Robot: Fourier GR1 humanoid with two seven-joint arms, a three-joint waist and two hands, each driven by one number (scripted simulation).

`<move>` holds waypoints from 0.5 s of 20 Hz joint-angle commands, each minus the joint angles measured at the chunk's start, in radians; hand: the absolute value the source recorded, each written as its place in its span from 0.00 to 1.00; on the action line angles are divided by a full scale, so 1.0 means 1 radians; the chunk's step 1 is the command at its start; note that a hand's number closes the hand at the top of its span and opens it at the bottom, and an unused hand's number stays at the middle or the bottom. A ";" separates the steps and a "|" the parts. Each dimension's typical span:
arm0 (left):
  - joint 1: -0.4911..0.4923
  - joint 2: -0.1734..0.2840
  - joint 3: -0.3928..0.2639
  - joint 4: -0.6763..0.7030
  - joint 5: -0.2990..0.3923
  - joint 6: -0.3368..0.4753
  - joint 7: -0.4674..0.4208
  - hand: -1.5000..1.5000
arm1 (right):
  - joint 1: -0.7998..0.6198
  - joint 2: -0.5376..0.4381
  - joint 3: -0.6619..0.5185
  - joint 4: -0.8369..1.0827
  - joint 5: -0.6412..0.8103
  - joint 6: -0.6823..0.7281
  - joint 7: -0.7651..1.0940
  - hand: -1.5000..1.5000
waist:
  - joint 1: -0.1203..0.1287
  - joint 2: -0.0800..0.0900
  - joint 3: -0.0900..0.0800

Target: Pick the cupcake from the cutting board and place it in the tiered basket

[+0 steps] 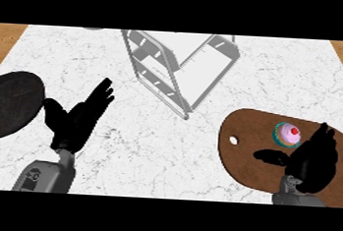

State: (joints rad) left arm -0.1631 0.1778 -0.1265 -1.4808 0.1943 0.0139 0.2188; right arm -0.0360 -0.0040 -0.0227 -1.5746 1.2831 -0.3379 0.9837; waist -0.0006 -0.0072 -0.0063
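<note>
So, cupcake [288,133]: pink frosting, red dot on top, teal wrapper, sitting on the cutting board [253,168] toward the far side of its middle. Not lifted, resting flat on the wood.

Right hand [312,161] parked just beside it, over the board's right side, fingers [324,138] straight and pointing away from the robot, thumb [270,155] stuck out to the left just below the cupcake. Spread apart, nothing clamped. Fingers right next to the cupcake's right edge; actual contact hard to call from this angle. Grey forearm [297,195] coming in from the lower edge.

Brown oval board, at the right of the marble counter [129,149], small pale hole [234,140] near its left end.

Tiered basket [181,69] up at the far middle of the counter, well apart from the board. Pale wire frame, looks tilted in this steep view, nothing visible inside.

Left hand [74,119] over on the left, also open, fingers up and fanned toward the far right, thumb out to the left, holding nothing. Looks like it's resting there above the counter. Grey left forearm [46,176] below it.

Dark round plate [8,104] at the left edge, just beside the left hand's thumb, partly over the counter's edge. Wooden strips [4,35] showing beyond the marble at both far corners.
</note>
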 commanded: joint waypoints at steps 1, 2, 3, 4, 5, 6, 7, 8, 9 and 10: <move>0.040 -0.020 0.009 0.030 -0.027 -0.013 -0.056 0.50 | -0.091 -0.008 -0.042 0.112 0.013 -0.020 0.023 0.00 | 0.003 0.008 0.006; 0.077 -0.029 -0.021 -0.046 -0.043 -0.004 -0.039 0.50 | -0.086 0.004 -0.041 0.165 -0.007 -0.078 -0.010 0.00 | 0.005 0.007 0.007; 0.002 -0.053 -0.017 0.030 -0.058 0.013 -0.025 0.50 | -0.084 -0.055 -0.083 0.136 -0.066 -0.027 -0.053 0.00 | 0.001 0.008 0.006; 0.029 -0.034 0.005 -0.044 -0.037 -0.011 0.023 0.50 | -0.061 -0.035 -0.054 0.084 -0.039 -0.007 -0.023 0.00 | 0.001 0.007 0.006; -0.015 -0.023 0.014 -0.035 -0.034 -0.003 0.051 0.50 | -0.031 -0.037 -0.061 0.159 -0.076 -0.079 -0.095 0.00 | 0.001 0.007 0.007; -0.033 -0.042 0.005 0.019 -0.063 0.009 0.025 0.50 | -0.106 -0.022 -0.052 0.207 -0.053 -0.067 -0.069 0.00 | 0.002 0.008 0.006; 0.004 -0.019 0.024 -0.009 -0.031 -0.022 0.005 0.50 | -0.077 -0.027 -0.046 0.208 -0.129 -0.062 -0.143 1.00 | 0.004 0.008 0.007; -0.014 -0.008 0.049 0.016 -0.024 -0.034 -0.016 0.50 | -0.117 -0.089 -0.089 0.213 -0.183 -0.051 -0.198 1.00 | 0.003 0.008 0.007; -0.024 -0.041 0.015 0.000 -0.029 -0.022 0.029 0.50 | -0.090 -0.079 -0.073 0.220 -0.187 -0.095 -0.241 1.00 | 0.002 0.008 0.007; 0.018 -0.034 0.017 -0.027 -0.045 -0.020 -0.001 0.50 | -0.131 -0.092 -0.068 0.220 -0.169 -0.051 -0.221 1.00 | 0.005 0.007 0.007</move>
State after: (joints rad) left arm -0.1640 0.1503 -0.1106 -1.4877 0.1597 -0.0009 0.2250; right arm -0.1185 -0.0550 -0.0789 -1.4334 1.1419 -0.3700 0.8419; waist -0.0002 -0.0097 -0.0085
